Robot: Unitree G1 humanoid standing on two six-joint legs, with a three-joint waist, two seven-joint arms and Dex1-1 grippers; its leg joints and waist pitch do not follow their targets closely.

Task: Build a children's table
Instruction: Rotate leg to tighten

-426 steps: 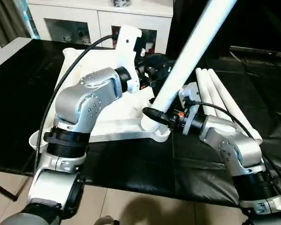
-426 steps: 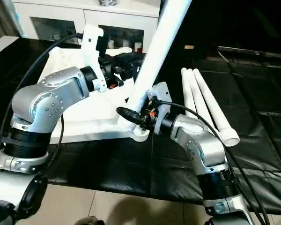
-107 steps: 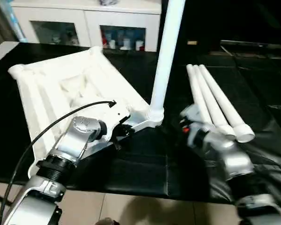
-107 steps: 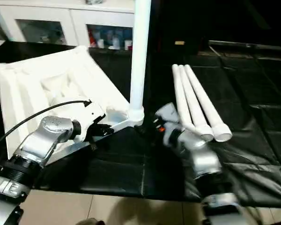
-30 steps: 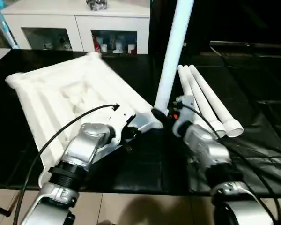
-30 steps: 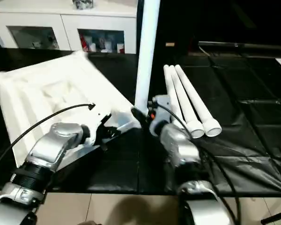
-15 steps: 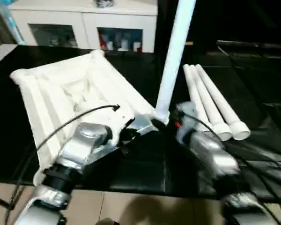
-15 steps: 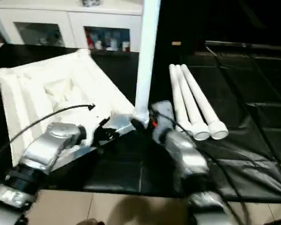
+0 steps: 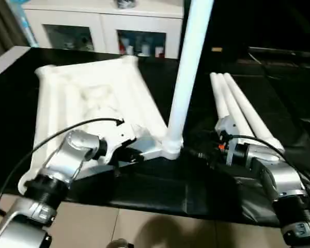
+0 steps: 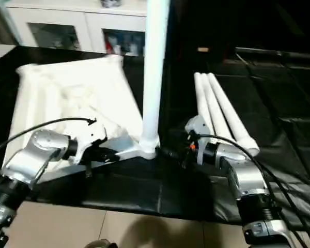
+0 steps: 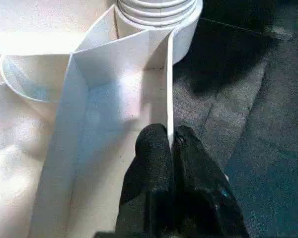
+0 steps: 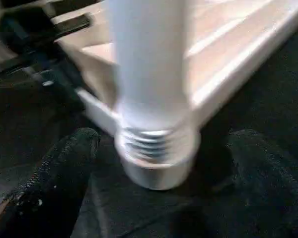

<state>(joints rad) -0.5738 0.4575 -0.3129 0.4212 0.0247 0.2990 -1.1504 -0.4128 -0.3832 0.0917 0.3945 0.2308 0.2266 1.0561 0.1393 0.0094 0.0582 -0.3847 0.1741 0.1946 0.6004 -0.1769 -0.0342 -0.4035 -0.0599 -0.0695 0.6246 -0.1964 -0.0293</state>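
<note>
Black-covered table (image 9: 144, 196) carrying upturned tabletop (image 9: 88, 98). First leg (image 9: 188, 57) standing in near corner socket (image 9: 171, 147). Left end effector (image 11: 171, 148) pinching tabletop rim, clenched. Right end effector (image 12: 154, 163) spread wide beside socket, gripping nothing. Next: probably gripping and turning standing leg.

Tabletop (image 9: 88, 103) on the desk (image 9: 160, 186) at left, one leg (image 9: 188, 67) upright in its near-right corner socket, three legs (image 9: 237, 108) lying right, cabinet (image 9: 103, 26) far behind.
</note>
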